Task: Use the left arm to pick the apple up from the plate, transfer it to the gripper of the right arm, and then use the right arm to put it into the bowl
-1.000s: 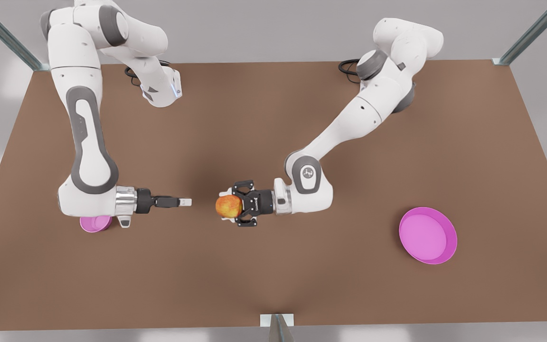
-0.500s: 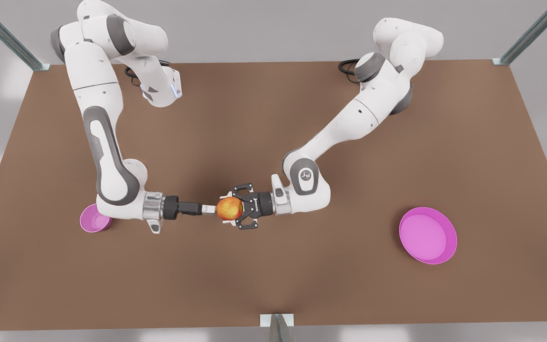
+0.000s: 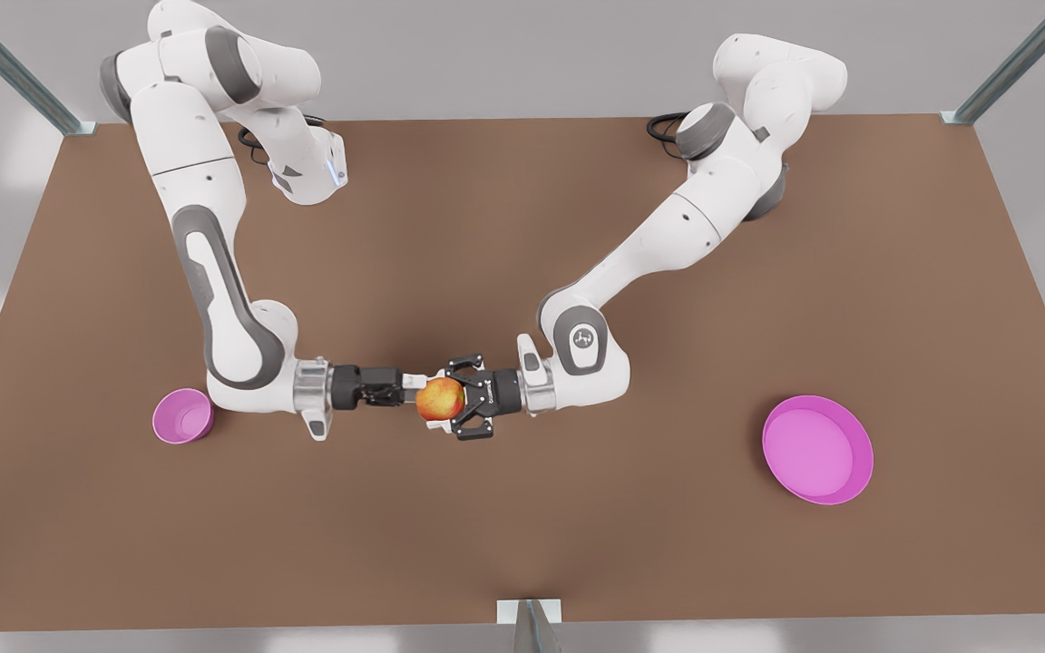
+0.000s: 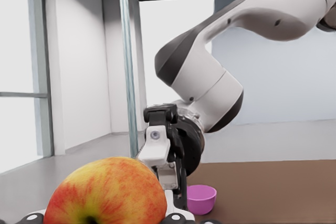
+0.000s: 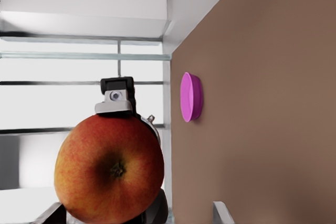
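The red-orange apple (image 3: 440,399) hangs above the middle of the table. My left gripper (image 3: 446,399), on the arm at the front view's right, is shut on it. My right gripper (image 3: 414,384) comes in from the front view's left, open, and its fingers (image 5: 223,214) stand wide on either side of the apple (image 5: 110,174). The left wrist view has the apple (image 4: 105,192) close up, with the right gripper (image 4: 164,153) just behind it. The small pink bowl (image 3: 183,415) stands at the front view's left. At the right lies the wide pink plate (image 3: 817,449), with nothing on it.
The brown table (image 3: 522,526) has metal frame posts at its corners and a bracket (image 3: 530,613) at the middle of its near edge. The bowl (image 4: 201,198) lies just to the front view's left of the right arm's wrist. The plate (image 5: 190,97) sits far to the front view's right of the left arm's wrist.
The right arm has swung toward the middle, off the bowl, until its open fingers reached the apple. The left gripper held the apple almost still.
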Motion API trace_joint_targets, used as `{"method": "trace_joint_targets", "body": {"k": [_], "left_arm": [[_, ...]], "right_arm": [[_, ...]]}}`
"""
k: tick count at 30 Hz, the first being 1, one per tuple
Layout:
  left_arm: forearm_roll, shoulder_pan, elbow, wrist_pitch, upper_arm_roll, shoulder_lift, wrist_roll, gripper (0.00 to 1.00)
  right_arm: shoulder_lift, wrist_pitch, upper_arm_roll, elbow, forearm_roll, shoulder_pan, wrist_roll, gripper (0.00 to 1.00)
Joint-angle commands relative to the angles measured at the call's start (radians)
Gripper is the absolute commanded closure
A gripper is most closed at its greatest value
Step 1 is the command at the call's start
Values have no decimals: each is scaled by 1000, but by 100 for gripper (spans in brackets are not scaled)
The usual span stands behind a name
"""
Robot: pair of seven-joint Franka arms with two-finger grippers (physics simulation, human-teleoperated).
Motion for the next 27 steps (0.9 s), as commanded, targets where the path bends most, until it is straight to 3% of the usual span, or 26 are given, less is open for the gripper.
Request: {"method": "trace_joint_targets", "body": {"k": [1,25,27], "left_arm": [[5,-1,0,-5,-1,1,169,25],[5,-13,0,-5,1,7,173,25],[5,-13,0,-5,1,7,173,25]], "right_arm": [[-9,-5,2,-1,11,-2,-164,0],[8,107,17,31,118,52,-191,0],[9,119,17,31,118,52,-211,24]]}}
